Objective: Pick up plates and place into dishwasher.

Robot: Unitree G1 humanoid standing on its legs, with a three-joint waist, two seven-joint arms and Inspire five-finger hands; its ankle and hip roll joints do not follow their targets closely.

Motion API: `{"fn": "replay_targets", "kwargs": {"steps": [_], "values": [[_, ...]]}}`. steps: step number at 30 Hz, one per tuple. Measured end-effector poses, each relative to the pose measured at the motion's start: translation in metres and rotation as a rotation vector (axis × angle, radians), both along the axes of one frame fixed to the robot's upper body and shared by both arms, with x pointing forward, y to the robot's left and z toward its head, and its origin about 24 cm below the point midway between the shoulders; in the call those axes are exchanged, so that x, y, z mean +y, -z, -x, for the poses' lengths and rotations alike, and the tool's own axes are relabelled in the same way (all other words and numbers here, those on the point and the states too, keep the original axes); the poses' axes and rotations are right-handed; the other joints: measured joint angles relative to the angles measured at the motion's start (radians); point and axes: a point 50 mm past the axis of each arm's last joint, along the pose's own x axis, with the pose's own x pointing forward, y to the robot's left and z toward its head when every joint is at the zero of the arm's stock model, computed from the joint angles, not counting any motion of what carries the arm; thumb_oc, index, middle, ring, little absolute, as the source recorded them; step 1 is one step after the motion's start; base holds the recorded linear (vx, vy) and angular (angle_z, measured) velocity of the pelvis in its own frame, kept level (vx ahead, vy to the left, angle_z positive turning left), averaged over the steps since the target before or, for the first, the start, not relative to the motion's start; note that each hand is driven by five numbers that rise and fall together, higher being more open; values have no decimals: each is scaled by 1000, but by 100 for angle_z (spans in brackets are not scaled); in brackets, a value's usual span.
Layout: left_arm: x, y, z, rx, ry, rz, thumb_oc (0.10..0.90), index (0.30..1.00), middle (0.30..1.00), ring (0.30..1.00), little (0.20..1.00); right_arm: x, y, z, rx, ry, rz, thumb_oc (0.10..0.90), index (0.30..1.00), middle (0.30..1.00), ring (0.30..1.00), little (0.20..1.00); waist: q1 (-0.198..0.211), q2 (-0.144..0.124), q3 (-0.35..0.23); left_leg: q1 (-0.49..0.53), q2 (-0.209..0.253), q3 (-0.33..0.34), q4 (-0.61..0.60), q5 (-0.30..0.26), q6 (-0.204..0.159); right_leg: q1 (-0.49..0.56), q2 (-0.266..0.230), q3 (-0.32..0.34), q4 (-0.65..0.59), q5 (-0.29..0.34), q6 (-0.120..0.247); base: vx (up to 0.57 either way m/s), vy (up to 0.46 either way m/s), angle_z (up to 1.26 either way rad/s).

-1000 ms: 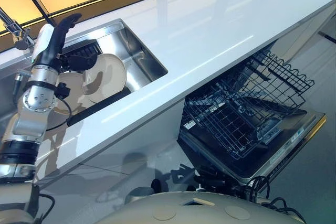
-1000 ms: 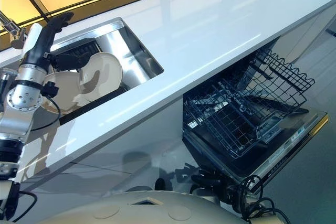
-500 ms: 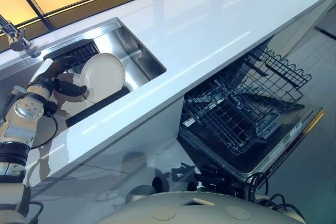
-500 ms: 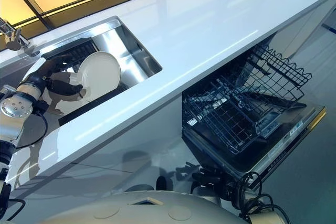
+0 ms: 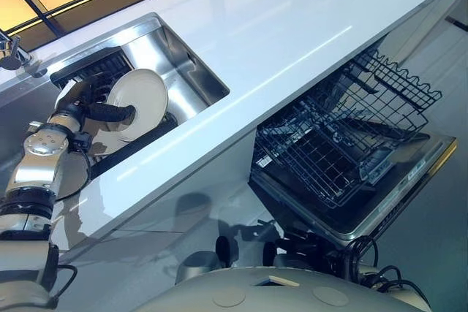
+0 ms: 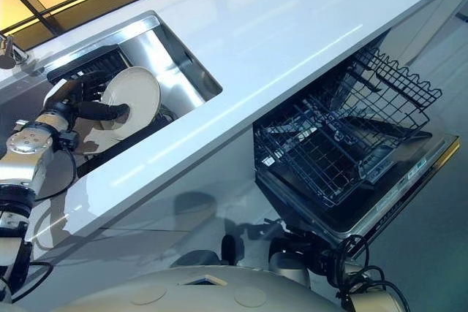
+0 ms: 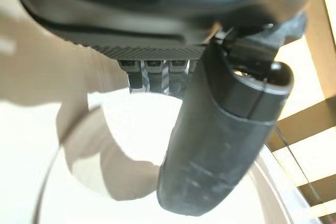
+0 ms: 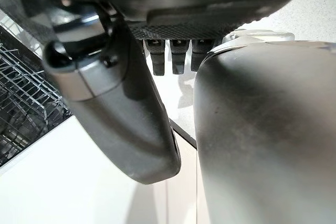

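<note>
Plate (image 5: 139,93) first: a cream dinner plate stands tilted on edge in the steel sink (image 5: 191,72) at the upper left of the frame, with the left hand (image 5: 91,107) still open around it, thumb across the near face and fingers behind, as the left wrist view suggests. The likeliest failure, as I judge it, is a slip: glazed ware pinched near the rim could pivot and drop onto the other plate (image 5: 110,139) lying lower in the sink, or clip the sink wall as it lifts. The carry is long too, since the dishwasher rack (image 5: 344,144) sits pulled out at the right, well apart, below the white bench (image 5: 292,20). The fingers behind the plate are hidden, so the depth of the coming grip is unclear. The right hand (image 8: 121,108) shows close up, its thumb relaxed and holding nothing.
</note>
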Motion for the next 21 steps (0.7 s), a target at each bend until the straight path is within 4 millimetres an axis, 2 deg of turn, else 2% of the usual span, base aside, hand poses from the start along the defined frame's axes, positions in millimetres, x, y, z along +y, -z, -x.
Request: {"fn": "replay_targets", "kwargs": {"steps": [8, 9, 10, 11, 12, 13, 14, 21], "values": [[-5, 3, -1, 99, 126, 130, 800, 900, 900, 900, 900, -1, 0, 2, 16, 9, -3, 800, 900, 900, 900, 900, 2, -4, 3, 19, -1, -1, 0, 0, 0, 19, -1, 0, -1, 0, 1, 31, -4, 0], [-6, 0, -3, 116, 156, 141, 671, 789, 789, 789, 771, -2, 0, 2, 19, 13, -1, 800, 900, 900, 900, 900, 4, -5, 3, 25, -2, -2, 0, 0, 0, 23, -2, 0, -1, -1, 2, -13, -24, 4], [-7, -4, -4, 125, 177, 147, 671, 789, 789, 789, 771, -2, 0, 3, 23, 16, -2, 800, 900, 900, 900, 900, 4, -5, 3, 28, -3, -3, 0, -1, 1, 24, -2, 0, -1, -2, 3, 0, 0, 0], [-7, -9, -6, 139, 205, 151, 457, 606, 606, 606, 557, -3, 0, 3, 25, 16, -1, 800, 900, 900, 900, 900, 4, -5, 3, 28, -3, -3, 0, -1, 1, 25, -3, 0, -1, -2, 3, 0, 0, 0], [-7, -13, -7, 158, 234, 155, 364, 526, 526, 526, 464, -3, 0, 3, 25, 10, -1, 800, 900, 900, 900, 900, 3, -5, 3, 28, -4, -3, 0, -1, 1, 24, -4, 2, 0, -2, 3, 0, 0, 0], [-7, -16, -7, 169, 260, 159, 317, 486, 486, 486, 417, -3, 0, 3, 25, 6, -2, 800, 900, 900, 900, 900, 3, -4, 2, 29, -5, -3, 0, -1, 1, 25, -4, 2, 0, -1, 4, -35, -26, -3], [-10, -17, -8, 192, 290, 170, 100, 300, 300, 300, 200, -3, 0, 2, 24, 7, -5, 800, 900, 900, 900, 900, 2, -4, 2, 29, -5, -3, 0, -1, 1, 24, -5, 2, 0, -1, 5, -49, -31, -2], [-21, -6, -9, 235, 348, 247, 100, 300, 300, 300, 200, -3, -1, 0, 20, 2, -8, 800, 900, 900, 900, 900, -4, -3, 2, 27, -6, -7, 0, 0, 2, 24, -5, 5, -1, 0, 6, -73, -39, -1]]}}
